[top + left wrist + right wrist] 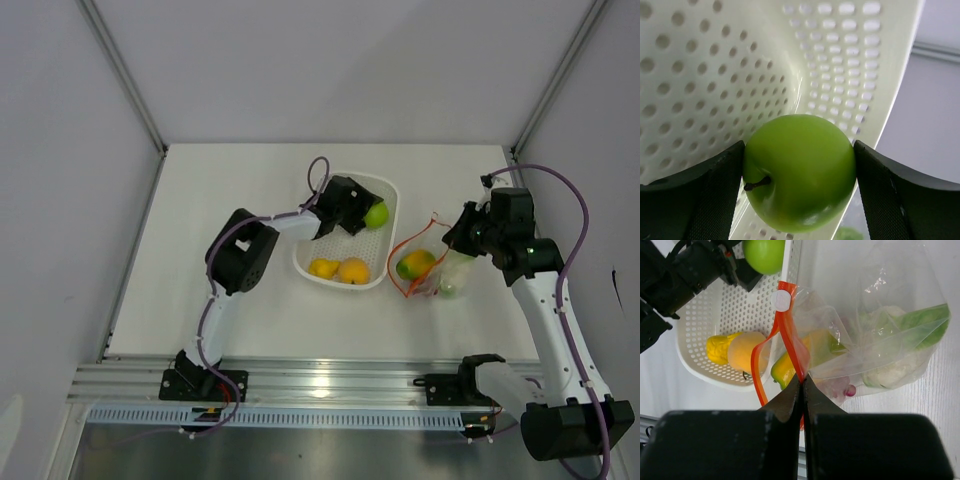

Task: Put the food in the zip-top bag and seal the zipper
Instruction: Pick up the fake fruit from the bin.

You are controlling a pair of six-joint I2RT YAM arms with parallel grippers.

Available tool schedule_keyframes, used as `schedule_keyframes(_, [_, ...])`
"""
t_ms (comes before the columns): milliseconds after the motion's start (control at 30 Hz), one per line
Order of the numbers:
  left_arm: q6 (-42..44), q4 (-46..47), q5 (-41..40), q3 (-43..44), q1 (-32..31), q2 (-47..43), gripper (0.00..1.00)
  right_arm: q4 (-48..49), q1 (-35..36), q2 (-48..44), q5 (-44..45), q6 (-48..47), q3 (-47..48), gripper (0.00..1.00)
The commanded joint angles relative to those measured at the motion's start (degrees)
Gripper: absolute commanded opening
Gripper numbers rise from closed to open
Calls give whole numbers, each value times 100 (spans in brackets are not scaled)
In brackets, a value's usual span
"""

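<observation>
My left gripper (368, 222) is shut on the green apple (799, 170), inside the white perforated basket (385, 190) near its far right wall; the apple also shows in the top view (376, 214). My right gripper (803, 380) is shut on the orange-red zipper (790, 335) of the clear zip-top bag (890, 330), holding its mouth open toward the basket. The bag (432, 268) holds a green-yellow mango (415, 264), a white cauliflower (890, 372) and red grapes (850, 390). A yellow fruit (323, 267) and an orange fruit (353, 270) lie in the basket's near end.
The basket stands mid-table, just left of the bag. The table's metal rail (330, 385) runs along the near edge, with the arm bases on it. White enclosure walls stand at the sides and back.
</observation>
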Motion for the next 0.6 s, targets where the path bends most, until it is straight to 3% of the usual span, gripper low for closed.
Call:
schedule_keyframes(0, [290,263,306,-683,-3,-786,4,76,-51,-14,88,-51,221,0])
schedule_keyframes(367, [1169,623,1009,-1045,-3,-1701,1,-143,-59,65,264,-68,388,0])
schedule_keyframes(567, [2098,1405,1379,-1713,-117,-2543,1,-214,-59,170,299,-68,476,0])
